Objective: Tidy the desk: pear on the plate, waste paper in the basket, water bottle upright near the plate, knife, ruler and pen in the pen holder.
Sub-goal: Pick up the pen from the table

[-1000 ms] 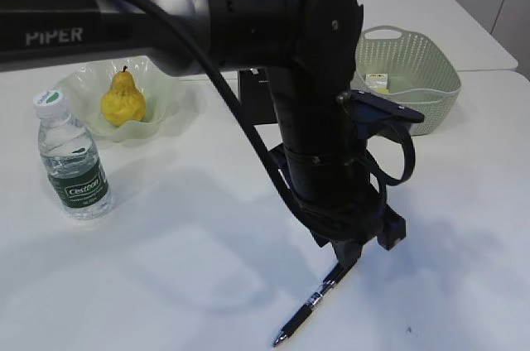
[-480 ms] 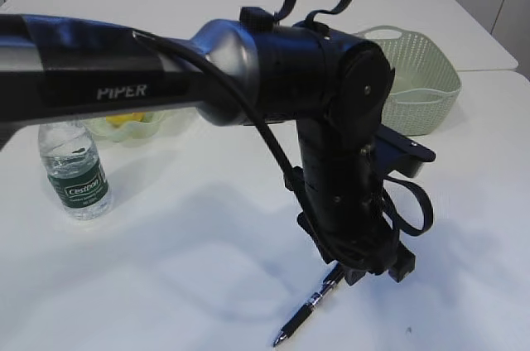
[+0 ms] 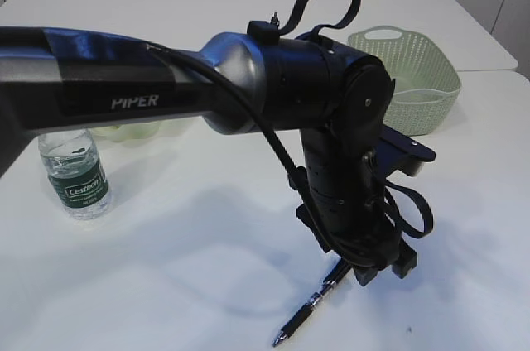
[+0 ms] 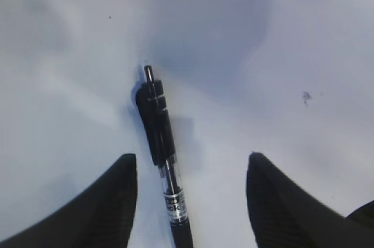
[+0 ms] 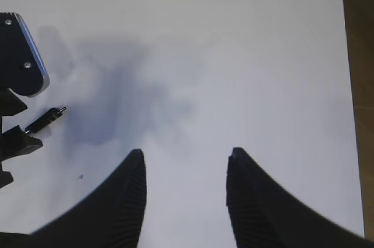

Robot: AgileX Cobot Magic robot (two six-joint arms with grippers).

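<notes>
Left gripper (image 4: pixel 190 201) seen low over desk (image 3: pixel 166 268), jaws apart, nothing gripped. Black pen (image 4: pixel 160 137) lying flat on desk between fingers, touching neither. Right gripper (image 5: pixel 184 201) held above bare desk, jaws apart, empty. Water bottle (image 3: pixel 73 173) upright at left. Plate mostly hidden behind arm; pear not seen. Basket (image 3: pixel 410 78) at far right, contents not discernible.
</notes>
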